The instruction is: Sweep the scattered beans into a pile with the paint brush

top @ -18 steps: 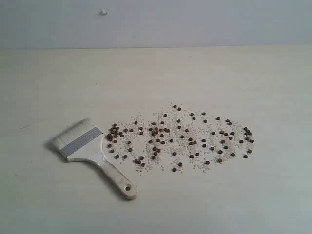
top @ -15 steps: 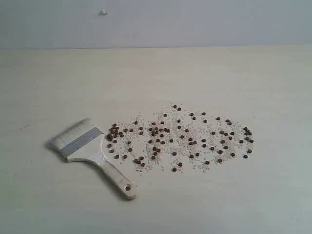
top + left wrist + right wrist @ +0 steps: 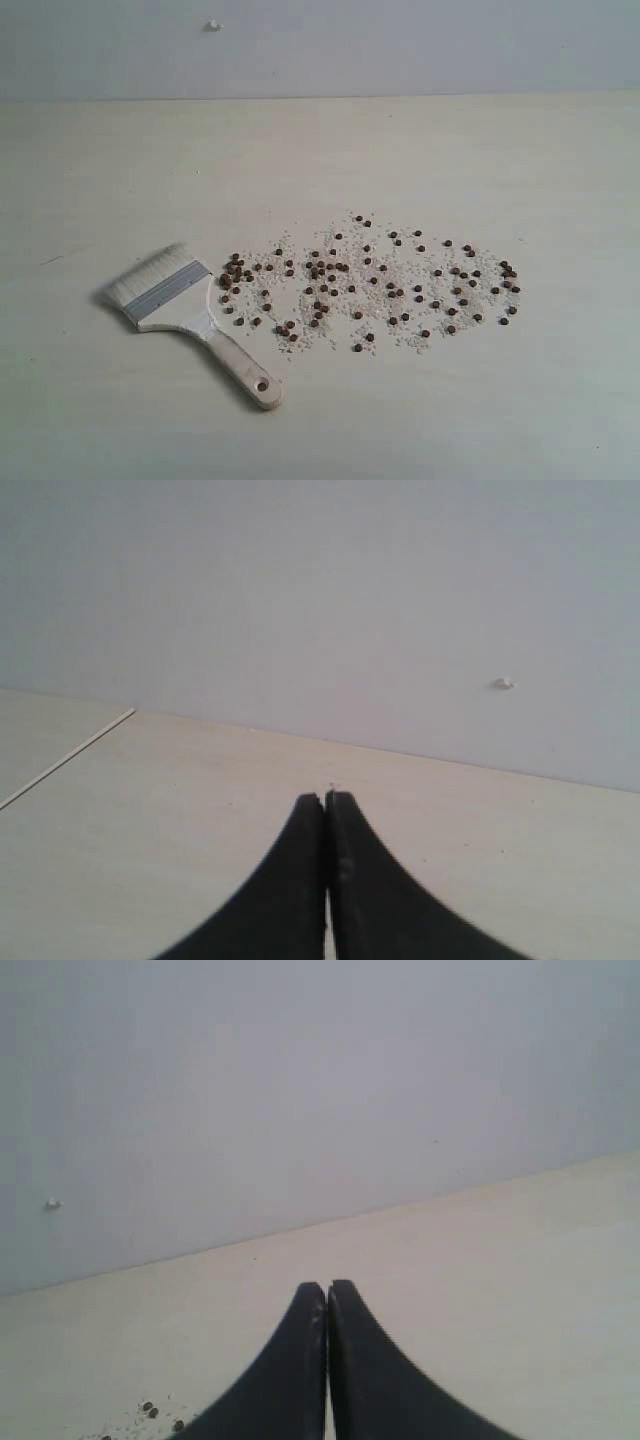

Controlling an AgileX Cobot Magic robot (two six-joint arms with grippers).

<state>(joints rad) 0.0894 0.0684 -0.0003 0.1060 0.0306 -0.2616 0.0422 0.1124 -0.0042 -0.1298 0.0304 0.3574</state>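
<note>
- While no pile exists yet, the beans, tiny round dark-brown dots among whitish crumbs, lie scattered in a wide band mid-table.
- The paint brush lies flat, unheld, at their left edge: pale bristles, silver ferrule, wooden handle.
- The table is smooth and pale.
- The left gripper and right gripper are pressed together, empty; grasping the brush likely comes next, so one must spread.

The paint brush lies flat on the table, left of centre, with its bristles toward the far left and its handle pointing near and right. Just right of the brush head, the beans lie scattered in a band running rightward, among crumbs. A wall stands behind the table's far edge
</note>
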